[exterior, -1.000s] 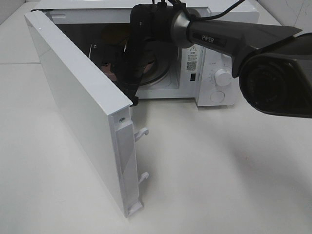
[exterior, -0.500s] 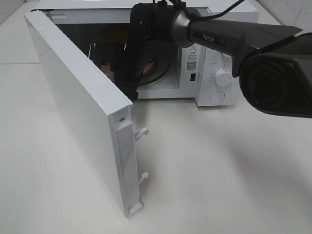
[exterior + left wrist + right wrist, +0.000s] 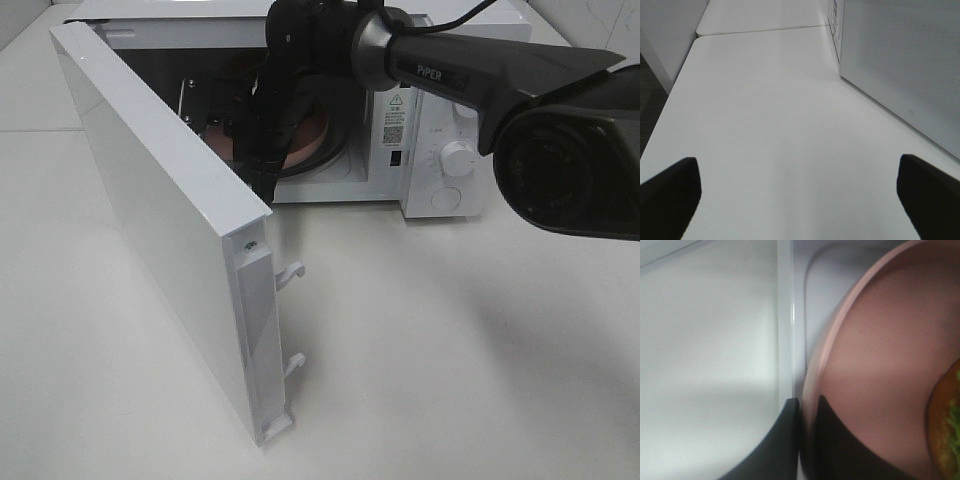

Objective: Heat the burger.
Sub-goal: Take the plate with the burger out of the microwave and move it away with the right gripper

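Arm R stretched into microwave, R end effector pinching pink plate rim w/ burger; L end effector spread.

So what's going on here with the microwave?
The right hand is reaching into the open microwave, pinching the rim of a pink plate that carries the burger. The plate is inside the cavity, though I can't tell whether it's set down. The door is swung wide open. The left hand hangs open over the table, holding nothing.
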You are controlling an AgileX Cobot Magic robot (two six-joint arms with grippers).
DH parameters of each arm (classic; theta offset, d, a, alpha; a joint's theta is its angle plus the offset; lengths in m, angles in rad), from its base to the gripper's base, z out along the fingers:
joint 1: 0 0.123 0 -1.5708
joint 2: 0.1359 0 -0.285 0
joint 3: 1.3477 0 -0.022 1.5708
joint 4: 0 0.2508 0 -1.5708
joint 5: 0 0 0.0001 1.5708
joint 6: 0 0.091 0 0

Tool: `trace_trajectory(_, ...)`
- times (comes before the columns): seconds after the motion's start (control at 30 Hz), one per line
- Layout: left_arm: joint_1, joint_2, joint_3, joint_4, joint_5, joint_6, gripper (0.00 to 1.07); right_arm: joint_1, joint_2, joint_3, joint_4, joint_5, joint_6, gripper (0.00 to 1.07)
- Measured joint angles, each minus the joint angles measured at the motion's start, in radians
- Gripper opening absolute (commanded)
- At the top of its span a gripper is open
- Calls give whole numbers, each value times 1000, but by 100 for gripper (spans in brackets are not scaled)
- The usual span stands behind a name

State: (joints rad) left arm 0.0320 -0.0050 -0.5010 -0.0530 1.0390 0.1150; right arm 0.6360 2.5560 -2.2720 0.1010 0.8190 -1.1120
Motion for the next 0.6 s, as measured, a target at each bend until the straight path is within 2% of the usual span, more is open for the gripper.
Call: trace_trajectory(0.6, 0, 0, 0, 0, 0, 0, 100, -1, -79, 12, -6, 230, -17, 0)
